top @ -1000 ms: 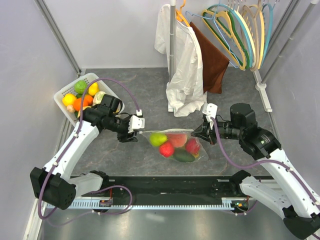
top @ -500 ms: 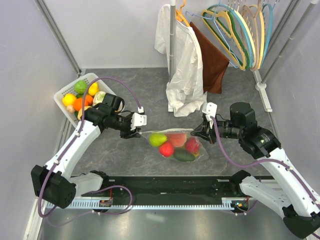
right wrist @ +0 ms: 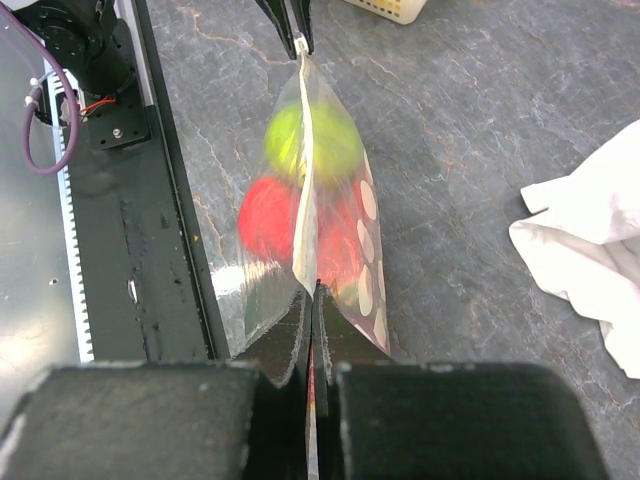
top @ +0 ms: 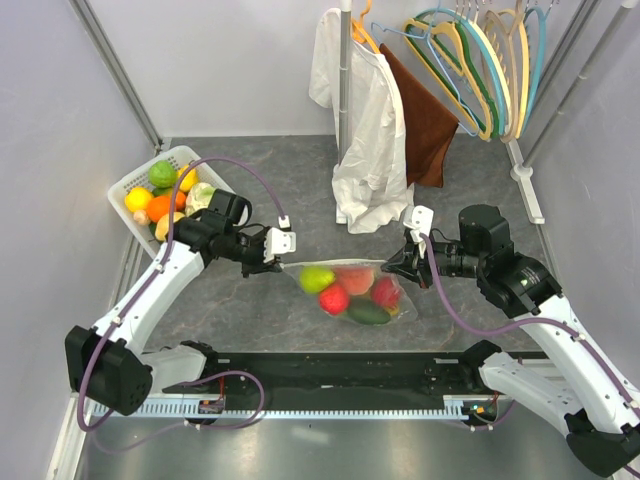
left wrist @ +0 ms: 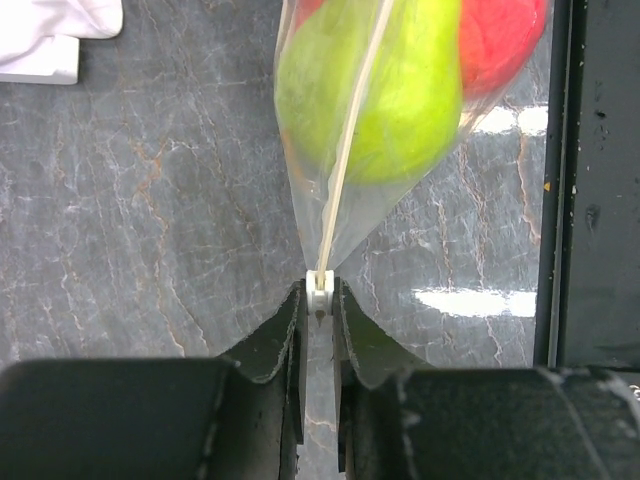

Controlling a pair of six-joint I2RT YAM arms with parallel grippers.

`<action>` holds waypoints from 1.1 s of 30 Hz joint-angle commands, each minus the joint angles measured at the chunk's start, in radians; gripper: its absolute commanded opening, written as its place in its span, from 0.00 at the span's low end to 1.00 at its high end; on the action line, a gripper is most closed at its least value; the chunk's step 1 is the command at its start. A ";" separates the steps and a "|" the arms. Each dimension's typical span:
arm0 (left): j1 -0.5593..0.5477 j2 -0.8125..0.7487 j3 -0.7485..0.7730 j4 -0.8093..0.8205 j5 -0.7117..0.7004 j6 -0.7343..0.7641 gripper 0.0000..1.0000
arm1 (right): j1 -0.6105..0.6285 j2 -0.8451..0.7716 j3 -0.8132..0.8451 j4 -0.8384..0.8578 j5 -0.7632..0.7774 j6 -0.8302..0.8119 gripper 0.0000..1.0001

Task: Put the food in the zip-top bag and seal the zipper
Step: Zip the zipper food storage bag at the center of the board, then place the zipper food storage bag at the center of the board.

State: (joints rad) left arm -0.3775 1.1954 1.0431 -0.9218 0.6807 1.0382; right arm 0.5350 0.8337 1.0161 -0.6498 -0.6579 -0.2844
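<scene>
The zip-top bag (top: 352,288) is seen near the 6 o'clock edge of the grey marbled table (top: 290,180), stretched lengthwise from 9 o'clock to 3 o'clock between the two grippers. The food (top: 334,298) is held inside it: a yellow-green fruit (top: 316,277) at the 9 o'clock end, two red pieces, a pink-orange piece and a dark green one.

The left gripper (top: 276,244) is clenched on the white slider tab (left wrist: 318,293) at the 9 o'clock end of the zipper (left wrist: 350,150); in the left wrist view the tab is pinched between both jaws, and the thin track is seen running away from it across the green fruit.

The right gripper (top: 396,262) is clamped on the bag's mouth edge at the 3 o'clock end; in the right wrist view the plastic is squeezed flat between the closed jaws, and the zipper edge is pulled taut and upright.

A white lattice basket (top: 128,178) with more toy fruit is set at 10 o'clock, well apart from the bag. A white shirt (top: 365,130) is hung at 12 o'clock.
</scene>
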 commanded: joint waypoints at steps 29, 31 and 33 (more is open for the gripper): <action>-0.239 -0.008 0.252 0.053 0.036 -0.283 0.71 | 0.000 0.002 0.049 0.052 -0.032 0.002 0.00; -0.274 0.024 0.258 0.092 0.013 -0.332 0.70 | -0.001 0.002 0.052 0.053 -0.034 0.004 0.00; -0.305 0.055 0.273 0.115 0.016 -0.357 0.68 | 0.000 -0.002 0.056 0.052 -0.031 0.002 0.00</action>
State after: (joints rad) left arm -0.6350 1.1969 1.2743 -0.9169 0.7284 0.8146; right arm 0.5346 0.8371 1.0168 -0.6468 -0.6586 -0.2836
